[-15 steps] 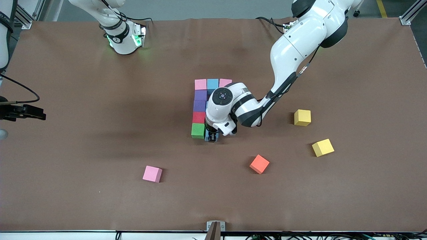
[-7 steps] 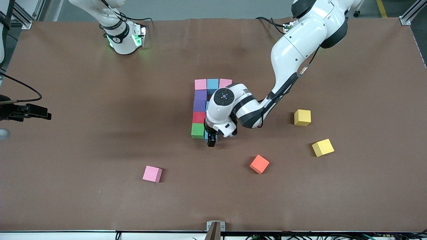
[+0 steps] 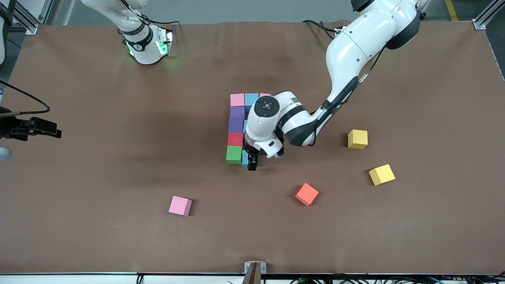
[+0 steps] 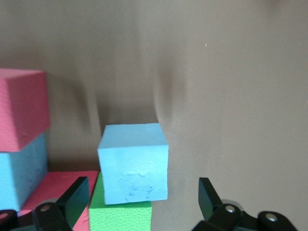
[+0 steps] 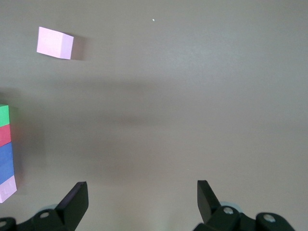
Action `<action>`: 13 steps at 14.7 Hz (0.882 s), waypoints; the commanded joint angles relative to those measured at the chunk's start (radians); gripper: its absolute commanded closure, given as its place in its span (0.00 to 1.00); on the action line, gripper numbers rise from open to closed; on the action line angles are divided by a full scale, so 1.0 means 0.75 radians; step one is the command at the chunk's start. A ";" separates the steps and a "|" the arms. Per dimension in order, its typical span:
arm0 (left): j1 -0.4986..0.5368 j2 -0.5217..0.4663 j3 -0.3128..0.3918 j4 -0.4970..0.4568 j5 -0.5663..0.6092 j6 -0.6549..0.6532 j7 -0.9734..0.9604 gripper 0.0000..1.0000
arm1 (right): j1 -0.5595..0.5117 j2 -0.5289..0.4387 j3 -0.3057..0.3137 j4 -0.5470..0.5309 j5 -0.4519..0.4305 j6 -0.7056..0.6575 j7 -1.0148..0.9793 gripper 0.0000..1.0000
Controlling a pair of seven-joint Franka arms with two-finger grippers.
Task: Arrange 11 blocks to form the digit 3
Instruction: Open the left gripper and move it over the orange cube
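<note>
Letting go is what has just happened: a second ago the left gripper (image 3: 252,165) was clamped low on the light blue cube (image 3: 245,158), and now its jaws stand wide and empty just above that cube, lifted a little. The left wrist view shows the cube sitting free on the table (image 3: 118,244), flush against the green cube (image 3: 234,154).

I judge that this starts the last bar of the digit 3 (image 3: 236,126), which lies at the table's centre. Its spine runs from a pink cube (image 3: 237,99) at twelve o'clock, through two purple cubes (image 3: 236,119) and a red cube (image 3: 235,139), down to the green one at six. The left arm's wrist hides the middle bar.

One place looks open at three o'clock of the light blue cube. The orange cube (image 3: 307,194) lies loose at about five o'clock from the figure, a loose pink cube (image 3: 180,206) at about seven. Both stand well apart from everything, with bare mat all round.

Two yellow cubes (image 3: 358,139) sit near three and four o'clock, clear of the path to the orange one.

The right gripper (image 3: 51,133) waits unclenched and empty at nine o'clock, near the table's edge.
</note>
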 commanded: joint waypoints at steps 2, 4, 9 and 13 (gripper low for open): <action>0.228 -0.158 -0.109 -0.205 -0.012 -0.029 0.127 0.00 | 0.042 -0.028 -0.040 -0.022 -0.006 0.006 0.015 0.00; 0.286 -0.179 -0.109 -0.195 -0.010 -0.145 0.268 0.00 | 0.040 -0.036 -0.043 -0.022 -0.006 0.004 0.013 0.00; 0.421 -0.165 -0.103 -0.144 0.015 -0.219 0.630 0.00 | 0.033 -0.032 -0.043 -0.010 -0.006 -0.010 0.017 0.00; 0.401 -0.116 -0.021 -0.068 0.009 -0.211 0.763 0.00 | 0.029 -0.091 -0.043 -0.034 -0.004 -0.016 0.013 0.00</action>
